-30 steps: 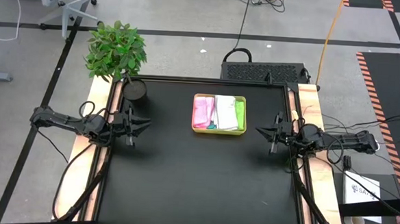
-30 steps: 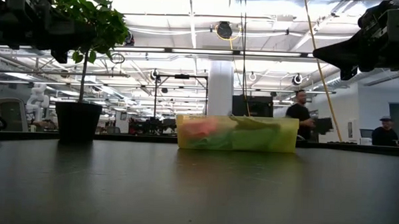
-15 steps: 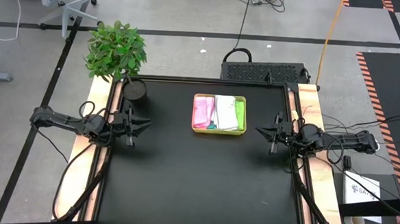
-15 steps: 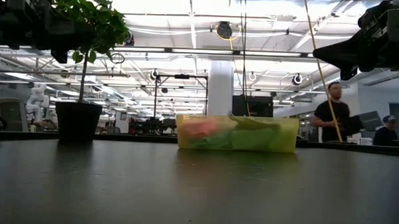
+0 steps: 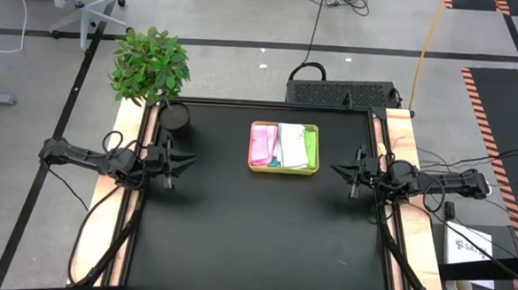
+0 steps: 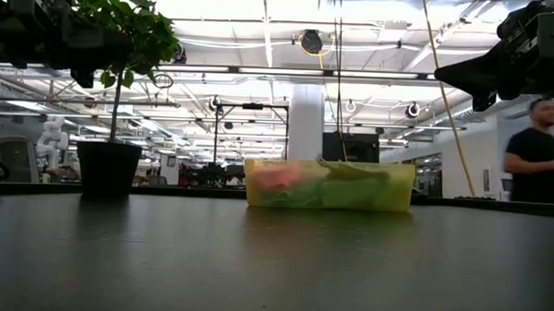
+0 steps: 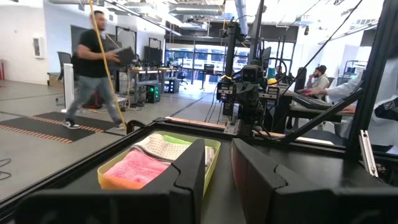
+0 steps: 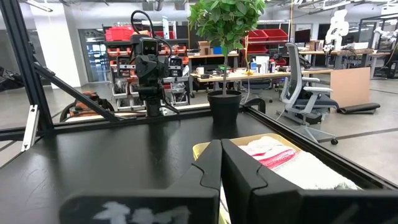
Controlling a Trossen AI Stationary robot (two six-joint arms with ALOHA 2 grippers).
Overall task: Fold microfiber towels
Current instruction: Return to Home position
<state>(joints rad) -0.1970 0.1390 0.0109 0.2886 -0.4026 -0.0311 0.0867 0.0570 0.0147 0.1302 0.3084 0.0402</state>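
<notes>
The microfiber towels lie folded side by side in a yellow-green tray [image 5: 282, 171] at the table's far middle: pink [image 5: 262, 146], white [image 5: 289, 145] and lime green [image 5: 310, 146], with a bit of teal [image 5: 274, 164] at the near rim. My left gripper [image 5: 187, 163] hovers at the table's left edge, pointing level toward the tray. It is open, with nothing between its fingers [image 7: 219, 149]. My right gripper [image 5: 336, 169] hovers at the right edge, also pointing toward the tray, and is shut on nothing [image 8: 221, 144].
A potted plant [image 5: 149, 64] in a black pot [image 5: 173, 117] stands at the far left corner. The black tabletop [image 5: 263, 234] between and in front of the arms is bare. A person [image 6: 538, 155] walks in the room behind the table.
Both arms, the tray and the towels have kept still. Behind the table a person has walked across the room toward the right.
</notes>
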